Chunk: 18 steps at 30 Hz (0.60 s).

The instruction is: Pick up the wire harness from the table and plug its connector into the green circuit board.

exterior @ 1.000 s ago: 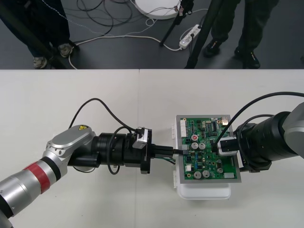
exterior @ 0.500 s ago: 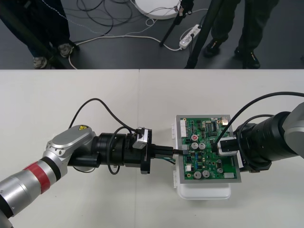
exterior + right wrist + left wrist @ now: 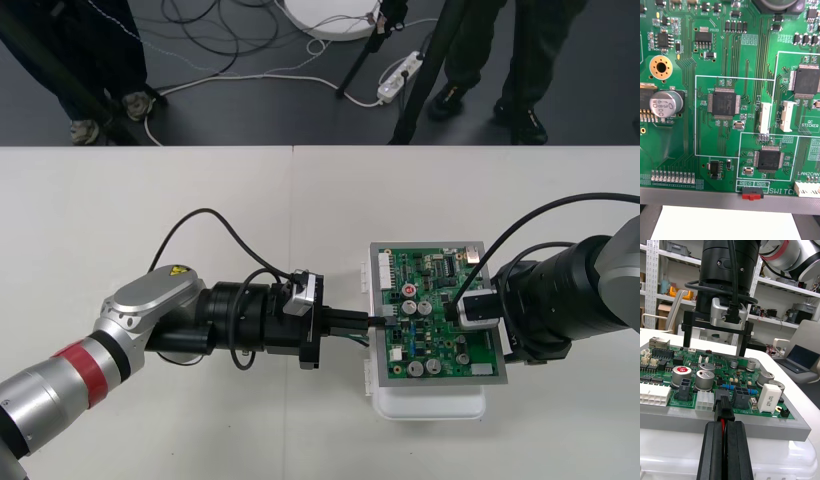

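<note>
Fingers (image 3: 713, 453) of your left gripper (image 3: 724, 425) clamp the wires just behind the harness plug (image 3: 723, 407) at the green circuit board (image 3: 662, 369) edge (plug likely rigid, wires limp: hold the plug); right gripper (image 3: 715, 345) spread just beyond the board's right edge.

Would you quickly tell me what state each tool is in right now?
Left tool: closed on the wires just behind the harness plug at the board's edge.
Right tool: open, holding nothing, just beyond the board's right edge.

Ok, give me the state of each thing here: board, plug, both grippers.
Board: flat on its white base.
Plug: at a black socket on the board's left edge; seated or not, cannot tell.
Left gripper: shut on the wires just behind the plug.
Right gripper: open, just beyond the board's right edge.
</note>
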### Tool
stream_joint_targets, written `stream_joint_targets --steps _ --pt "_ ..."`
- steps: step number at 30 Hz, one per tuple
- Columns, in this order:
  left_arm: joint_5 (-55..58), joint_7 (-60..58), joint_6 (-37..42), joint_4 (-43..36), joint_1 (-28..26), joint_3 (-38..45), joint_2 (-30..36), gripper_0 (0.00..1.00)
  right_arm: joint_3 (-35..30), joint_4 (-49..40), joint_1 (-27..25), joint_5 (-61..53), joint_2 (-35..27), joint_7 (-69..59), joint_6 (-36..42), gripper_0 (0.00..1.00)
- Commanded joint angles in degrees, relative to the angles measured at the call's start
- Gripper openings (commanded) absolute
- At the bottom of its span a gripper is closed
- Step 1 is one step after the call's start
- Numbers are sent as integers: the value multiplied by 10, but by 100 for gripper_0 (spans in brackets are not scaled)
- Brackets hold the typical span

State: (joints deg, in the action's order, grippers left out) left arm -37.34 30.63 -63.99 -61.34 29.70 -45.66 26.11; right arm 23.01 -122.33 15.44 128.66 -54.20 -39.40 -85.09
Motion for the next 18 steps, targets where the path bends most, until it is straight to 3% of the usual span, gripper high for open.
stream_joint_targets --steps 1,18 --pt "7 44 5 -17 23 -16 -19 0 5 -17 16 -16 10 -32 -2 100" --pt "8 44 17 -16 23 -15 -31 0 5 -17 15 -21 11 -36 -2 100"
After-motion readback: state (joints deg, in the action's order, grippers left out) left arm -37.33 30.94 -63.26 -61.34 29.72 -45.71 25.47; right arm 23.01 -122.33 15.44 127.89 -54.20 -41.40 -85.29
